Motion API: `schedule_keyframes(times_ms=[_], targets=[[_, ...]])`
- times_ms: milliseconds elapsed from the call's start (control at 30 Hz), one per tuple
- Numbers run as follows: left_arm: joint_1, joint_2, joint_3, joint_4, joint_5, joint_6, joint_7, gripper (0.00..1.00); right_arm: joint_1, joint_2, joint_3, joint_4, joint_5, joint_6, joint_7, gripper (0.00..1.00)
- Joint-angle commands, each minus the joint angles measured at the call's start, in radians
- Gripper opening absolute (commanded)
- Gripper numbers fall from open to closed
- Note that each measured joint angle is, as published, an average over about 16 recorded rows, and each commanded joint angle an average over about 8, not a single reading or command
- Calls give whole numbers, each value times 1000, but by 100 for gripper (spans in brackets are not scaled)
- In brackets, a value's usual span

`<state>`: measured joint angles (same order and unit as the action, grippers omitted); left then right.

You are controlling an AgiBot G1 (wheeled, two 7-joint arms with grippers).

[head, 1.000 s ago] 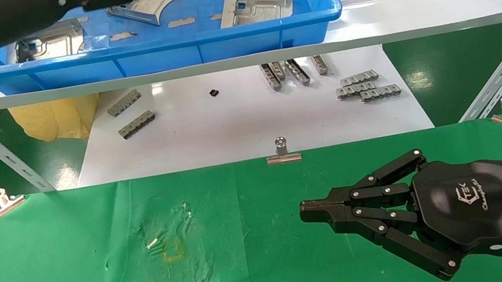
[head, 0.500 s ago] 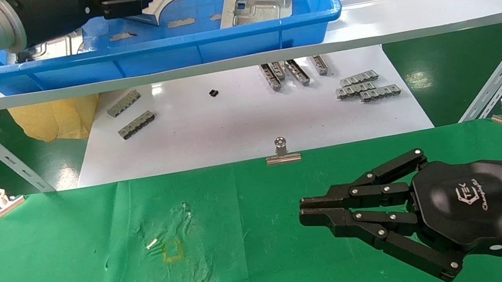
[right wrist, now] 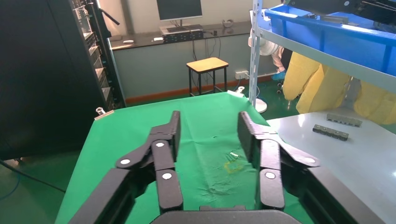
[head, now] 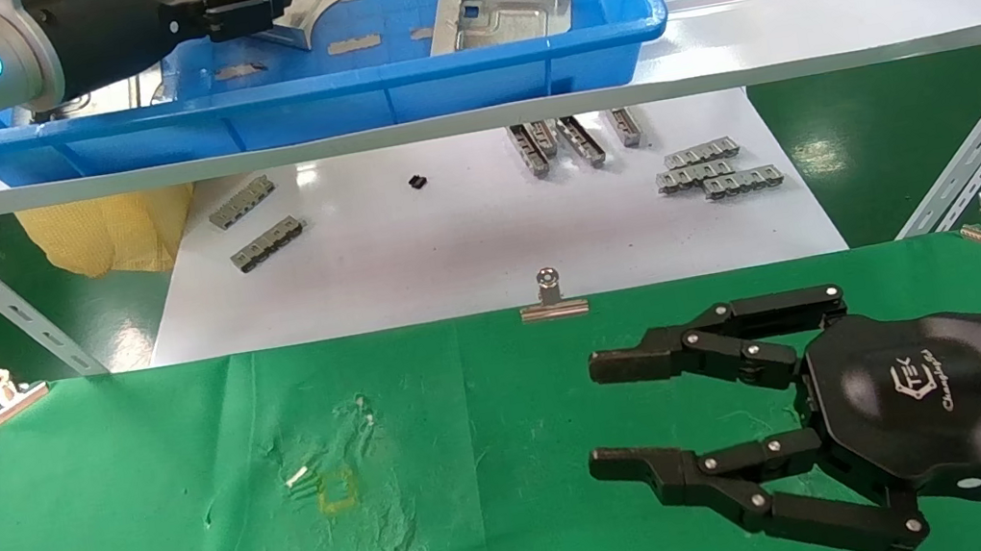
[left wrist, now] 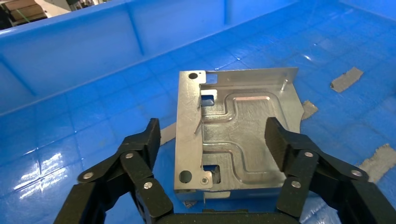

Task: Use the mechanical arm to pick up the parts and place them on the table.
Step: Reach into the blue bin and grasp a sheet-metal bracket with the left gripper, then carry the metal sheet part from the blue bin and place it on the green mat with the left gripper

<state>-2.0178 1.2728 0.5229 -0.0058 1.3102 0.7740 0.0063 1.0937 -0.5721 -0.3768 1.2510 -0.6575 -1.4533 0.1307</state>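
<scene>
Left wrist view: left gripper (left wrist: 212, 140) wide open astride a plate (left wrist: 236, 135), gripping nothing.
Close squarely on the plate's side edges; right gripper (head: 613, 413) idles open over the table (head: 148, 521).

Silver part (left wrist: 236, 135), blue bin (head: 423, 86)

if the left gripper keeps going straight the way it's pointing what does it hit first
Most likely the silver stamped plate lying in the blue bin. The left gripper is open, its fingers on either side of the plate. How far above the plate it is cannot be judged.
</scene>
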Motion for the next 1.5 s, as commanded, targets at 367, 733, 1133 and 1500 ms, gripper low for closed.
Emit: schedule_keyframes(times_ms=[367,733,1133,1500], targets=[[13,4,-4,-1,-6,-21,19,0,0,0,0,0,0,0,0,100],[24,-1,-22,-22,-30,-27,70,0,0,0,0,0,0,0,0,100],[2,-43,-58,-47,-83,61,141,0,0,0,0,0,0,0,0,100],[-12,-135,-74,-89,-118,447,224,0,0,0,0,0,0,0,0,100]])
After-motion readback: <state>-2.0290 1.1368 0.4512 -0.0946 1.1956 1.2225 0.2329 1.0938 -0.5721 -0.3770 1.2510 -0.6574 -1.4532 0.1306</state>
